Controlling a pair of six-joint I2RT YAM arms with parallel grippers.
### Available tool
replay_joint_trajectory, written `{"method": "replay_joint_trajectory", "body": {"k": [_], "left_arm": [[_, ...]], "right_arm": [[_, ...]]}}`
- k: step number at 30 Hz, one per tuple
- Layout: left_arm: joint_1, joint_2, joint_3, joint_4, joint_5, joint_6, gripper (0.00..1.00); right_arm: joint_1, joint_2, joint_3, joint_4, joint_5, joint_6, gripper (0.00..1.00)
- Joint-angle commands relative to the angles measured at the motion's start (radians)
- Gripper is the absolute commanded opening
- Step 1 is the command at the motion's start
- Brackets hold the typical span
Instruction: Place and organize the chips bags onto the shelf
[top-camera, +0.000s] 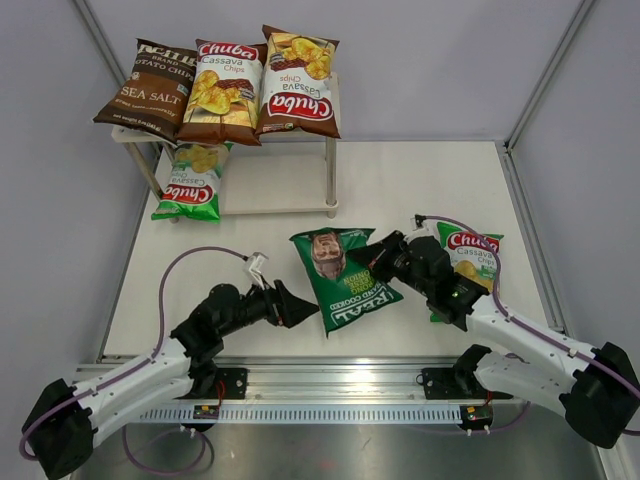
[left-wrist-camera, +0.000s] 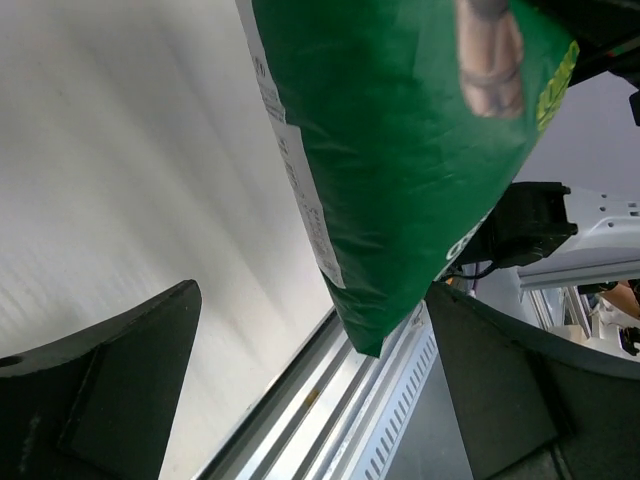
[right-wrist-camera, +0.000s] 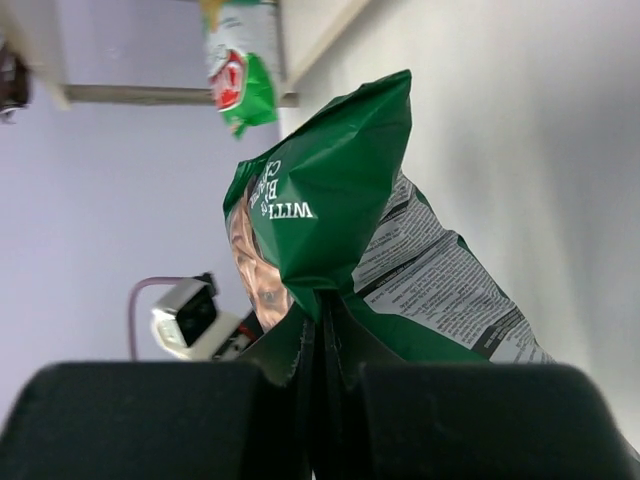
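Note:
The dark green "REAL" bag (top-camera: 343, 275) is in the middle of the table, lifted at its right edge. My right gripper (top-camera: 383, 262) is shut on that crimped edge, seen close in the right wrist view (right-wrist-camera: 325, 365), with the bag (right-wrist-camera: 330, 215) standing up from the jaws. My left gripper (top-camera: 292, 305) is open and empty at the bag's lower left corner; in the left wrist view (left-wrist-camera: 310, 295) the bag (left-wrist-camera: 400, 170) hangs between the spread fingers (left-wrist-camera: 110, 390). The shelf (top-camera: 290, 185) holds the Sea Salt bag (top-camera: 150, 90) and two brown Chuba bags (top-camera: 222, 92) (top-camera: 298, 85) on top. A green Chuba bag (top-camera: 190, 182) leans on the lower tier.
A second green Chuba bag (top-camera: 470, 258) lies on the table at the right, partly under my right arm. The metal rail (top-camera: 330, 385) runs along the near table edge. Grey walls enclose the table.

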Motion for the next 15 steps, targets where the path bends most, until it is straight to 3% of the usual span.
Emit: {"method": "replay_joint_trajectory", "body": {"k": [1,5,13,14,15], "left_arm": [[-0.032,-0.027,-0.03,0.284,-0.072,0.024,0.99],[-0.047,-0.049,-0.078,0.456,-0.038,0.055,0.99],[-0.058,-0.06,-0.093,0.602,0.0,0.044,0.99],[-0.058,-0.063,-0.092,0.602,0.002,0.043,0.98],[-0.06,-0.075,-0.09,0.599,0.005,0.038,0.89]], "right_arm": [[0.048,0.008,0.088,0.177,-0.029,0.066,0.0],[0.108,0.032,0.105,0.273,-0.069,0.107,0.0],[0.249,0.101,0.19,0.32,-0.04,0.078,0.0],[0.257,0.106,0.19,0.327,-0.037,0.081,0.0],[0.265,0.107,0.185,0.349,-0.034,0.083,0.0]]}}
